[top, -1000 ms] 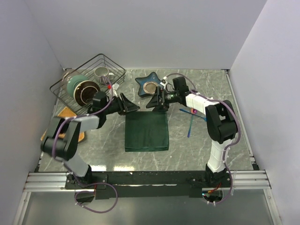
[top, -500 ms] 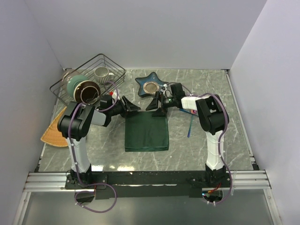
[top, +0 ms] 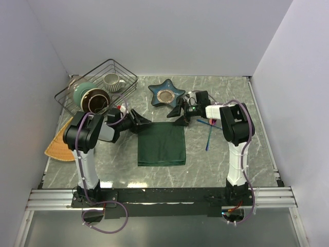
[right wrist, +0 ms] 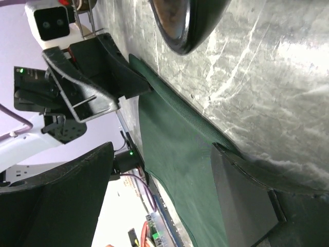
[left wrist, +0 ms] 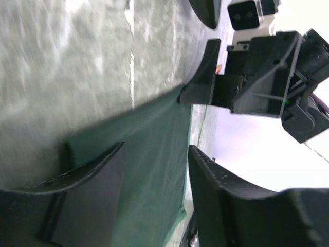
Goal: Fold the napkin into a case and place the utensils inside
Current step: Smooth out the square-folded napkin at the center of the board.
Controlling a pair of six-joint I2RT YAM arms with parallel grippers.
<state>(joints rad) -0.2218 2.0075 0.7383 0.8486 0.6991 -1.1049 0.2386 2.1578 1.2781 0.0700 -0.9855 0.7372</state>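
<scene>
Top external view: on the marbled surface (top: 221, 164), the dark green napkin (top: 161, 144) lies flat, a smooth, neat-edged rectangle just nearside of the star-shaped blue dish (top: 166, 94). The left end effector (top: 140, 119) and right end effector (top: 180, 114), jaws spread wide and unclamped, sit below the dish at the cloth's far corners. The slim blue and pink utensils (top: 208, 138) lie to the dish's near right.

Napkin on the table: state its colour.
The napkin is plain dark green, clearest in the top external view.

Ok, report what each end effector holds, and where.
Nothing is held: the left end effector and right end effector stand open at the napkin's far corners.
</scene>
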